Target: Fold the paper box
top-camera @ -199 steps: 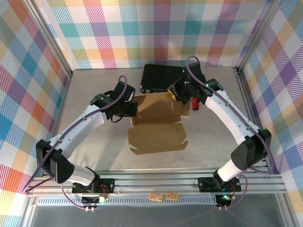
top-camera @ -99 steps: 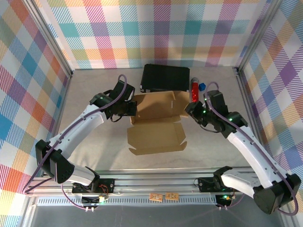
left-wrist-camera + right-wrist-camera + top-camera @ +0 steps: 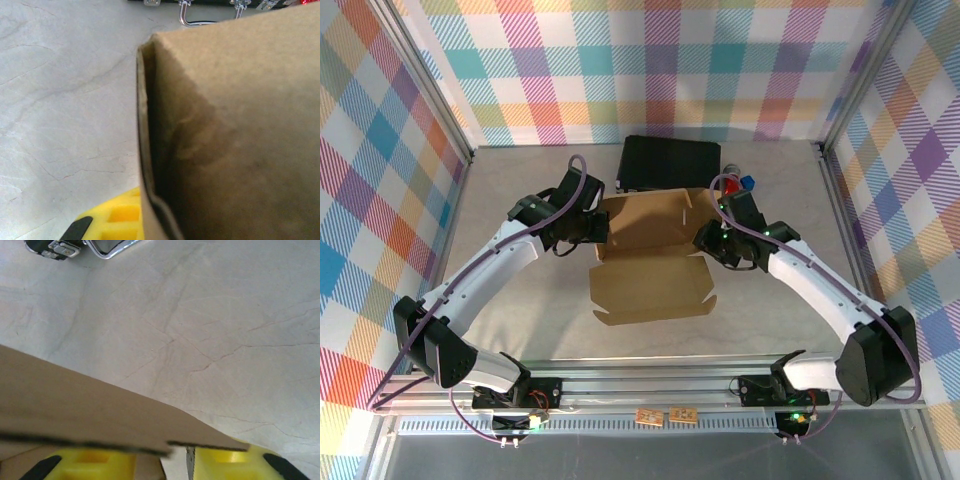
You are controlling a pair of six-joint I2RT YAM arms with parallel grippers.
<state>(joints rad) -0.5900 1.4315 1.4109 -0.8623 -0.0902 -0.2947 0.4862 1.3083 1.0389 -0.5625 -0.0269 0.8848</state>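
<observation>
left fingers (image 3: 115,220) clamped on paper box (image 3: 650,285) | right fingers (image 3: 225,462) apart

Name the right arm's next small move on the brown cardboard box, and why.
Probably push the right gripper inward to raise the right flap of the brown cardboard mailer box: its open yellow fingers meet that edge, while the left gripper clamps the left wall.

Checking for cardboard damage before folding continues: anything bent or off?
Slightly: in the left wrist view, the wall edge of the paper box bows near the left hand, with a faint crease on its face. No tears visible.
</observation>
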